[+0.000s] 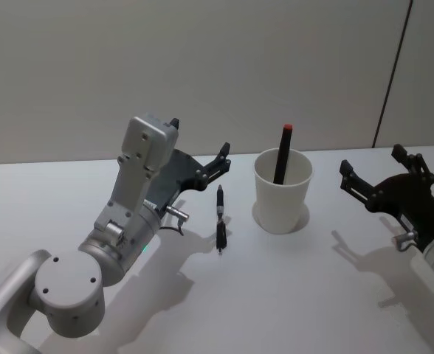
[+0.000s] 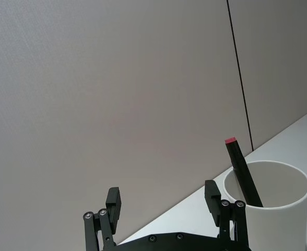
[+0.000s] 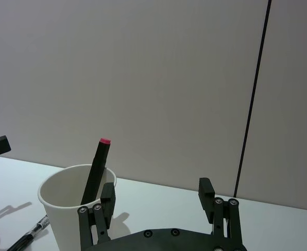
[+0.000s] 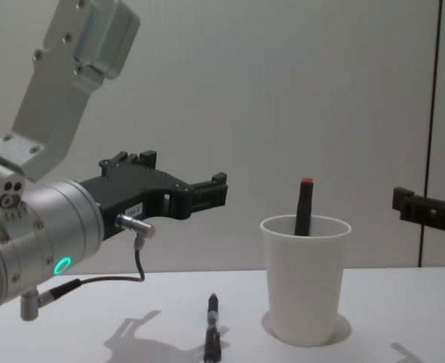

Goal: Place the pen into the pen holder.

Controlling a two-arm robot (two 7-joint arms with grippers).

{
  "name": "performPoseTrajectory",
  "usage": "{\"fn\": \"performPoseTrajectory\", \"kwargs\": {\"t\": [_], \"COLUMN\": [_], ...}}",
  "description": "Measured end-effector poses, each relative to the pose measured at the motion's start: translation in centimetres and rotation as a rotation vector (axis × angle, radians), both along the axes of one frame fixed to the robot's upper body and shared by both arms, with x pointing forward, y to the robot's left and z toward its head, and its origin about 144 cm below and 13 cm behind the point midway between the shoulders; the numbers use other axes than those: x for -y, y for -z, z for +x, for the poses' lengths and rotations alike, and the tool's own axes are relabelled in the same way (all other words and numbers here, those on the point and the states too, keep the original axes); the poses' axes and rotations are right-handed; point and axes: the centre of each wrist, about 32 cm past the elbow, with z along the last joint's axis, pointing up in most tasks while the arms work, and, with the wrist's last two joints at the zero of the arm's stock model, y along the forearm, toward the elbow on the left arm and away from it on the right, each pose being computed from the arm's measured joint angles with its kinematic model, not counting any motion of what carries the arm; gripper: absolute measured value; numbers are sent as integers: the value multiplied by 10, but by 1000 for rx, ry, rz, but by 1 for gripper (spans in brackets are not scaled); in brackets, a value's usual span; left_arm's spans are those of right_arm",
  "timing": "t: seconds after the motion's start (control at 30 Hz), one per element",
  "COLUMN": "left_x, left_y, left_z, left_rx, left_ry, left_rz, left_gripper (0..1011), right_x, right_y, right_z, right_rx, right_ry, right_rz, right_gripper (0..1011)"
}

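While the pen (image 1: 221, 220) is lying on the table (image 1: 313, 295) just left of the pen holder (image 1: 282, 195), long axis pointing away from the robot, the left gripper (image 1: 200, 139), spread open, is hovering above it, nearer than the equally spread right gripper (image 1: 372, 160)

Your head view looks down on the table (image 1: 313, 295); your chest view sits low, facing the wall (image 4: 283, 91); both wrist views share the pen holder (image 2: 279, 225), close.
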Motion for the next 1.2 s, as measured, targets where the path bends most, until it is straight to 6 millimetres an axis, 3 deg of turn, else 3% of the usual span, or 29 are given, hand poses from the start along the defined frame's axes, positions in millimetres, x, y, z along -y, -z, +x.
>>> {"fn": "performPoseTrajectory", "kwargs": {"t": [1.2], "left_x": [0], "left_y": [0], "left_z": [0], "left_rx": [0], "left_ry": [0], "left_rz": [0], "left_gripper": [1001], "right_x": [0], "right_y": [0], "right_z": [0], "right_rx": [0], "right_ry": [0], "right_rz": [0], "right_gripper": [1001]}}
